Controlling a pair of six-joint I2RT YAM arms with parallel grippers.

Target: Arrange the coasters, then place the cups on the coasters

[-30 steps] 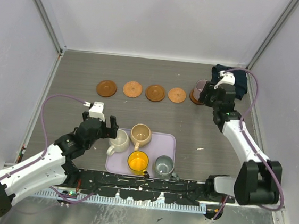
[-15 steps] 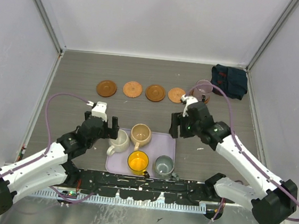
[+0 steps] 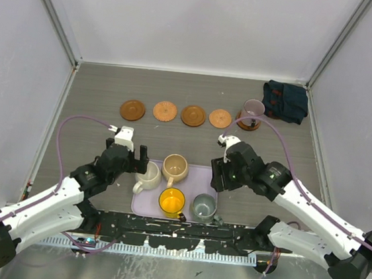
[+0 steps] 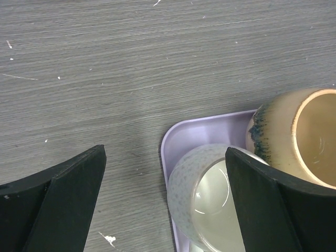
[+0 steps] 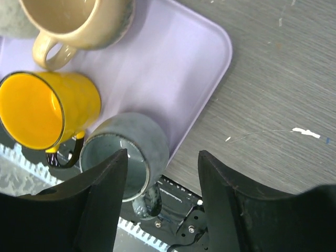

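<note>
– Swung back toward me, my right arm [image 3: 299,201] has left the mauve cup [image 3: 252,110] standing on the end coaster [image 3: 247,125], near the table's far right corner.
– Your right pincer [image 5: 163,157]?
– Spread, empty, over the right edge of the tray [image 3: 196,180], above the grey-green cup [image 5: 123,155].
– The other?
– Elbow bent, my left pincer [image 4: 165,152] is spread wide at the tray's left corner, over the cream cup [image 4: 205,205], with the tan cup [image 4: 299,136] alongside. Four bare coasters [image 3: 165,111] lie in a row beyond. A dark cloth [image 3: 285,101] lies in the far corner.

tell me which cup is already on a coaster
The translucent mauve cup at the far right, standing on a brown coaster; the other four cups sit on the lavender tray.
</note>
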